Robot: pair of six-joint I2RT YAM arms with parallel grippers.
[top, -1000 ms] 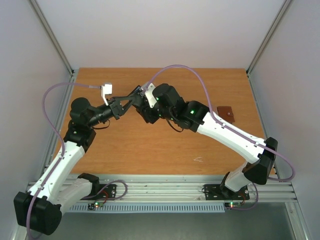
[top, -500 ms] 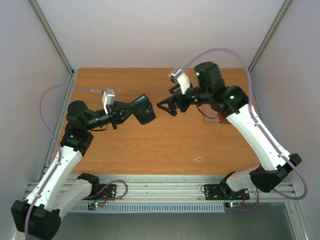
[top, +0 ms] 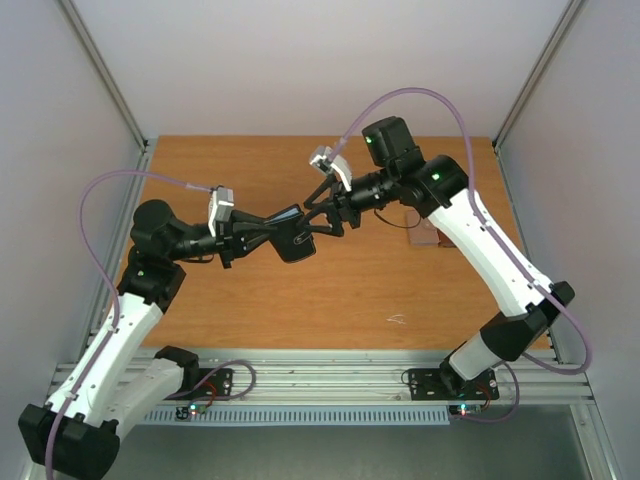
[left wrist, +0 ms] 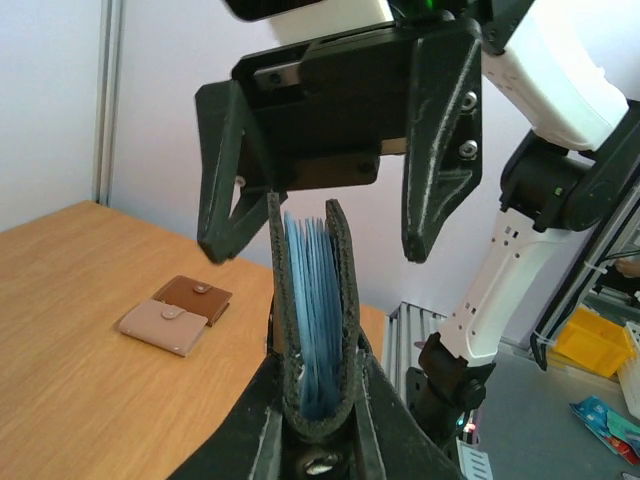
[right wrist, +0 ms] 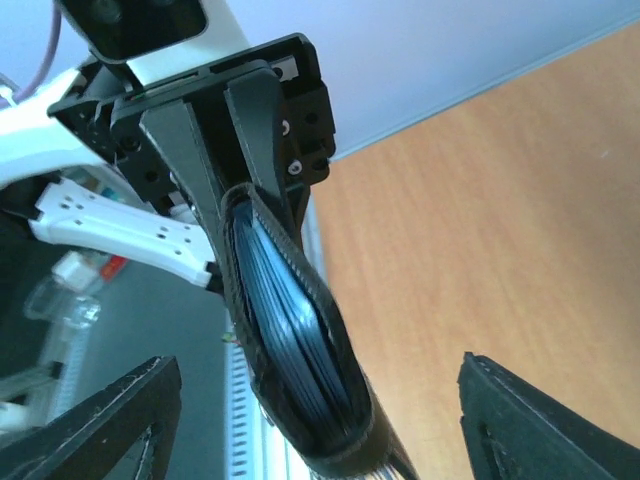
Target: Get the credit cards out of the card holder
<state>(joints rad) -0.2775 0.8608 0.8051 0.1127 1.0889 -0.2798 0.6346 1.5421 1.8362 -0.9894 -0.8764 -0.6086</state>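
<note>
My left gripper (top: 272,234) is shut on the black card holder (top: 293,235) and holds it in the air above the table, open edge toward the right arm. In the left wrist view the card holder (left wrist: 340,300) stands edge-on between my fingers, with several blue credit cards (left wrist: 312,300) packed inside. My right gripper (top: 320,216) is open, its fingers (left wrist: 438,150) spread on either side of the holder's open end without touching it. In the right wrist view the card holder (right wrist: 330,340) and the card edges (right wrist: 285,320) lie between the wide-open fingers (right wrist: 110,425).
A pinkish-tan wallet and a brown one lie on the wooden table (top: 260,300) at the right, partly hidden under the right arm in the top view (top: 427,236). A small pale scrap (top: 397,320) lies near the front edge. Walls close in on both sides.
The right gripper pulled away to the right, then came back left and now straddles the holder's open end. The left gripper kept hold of the holder throughout.
</note>
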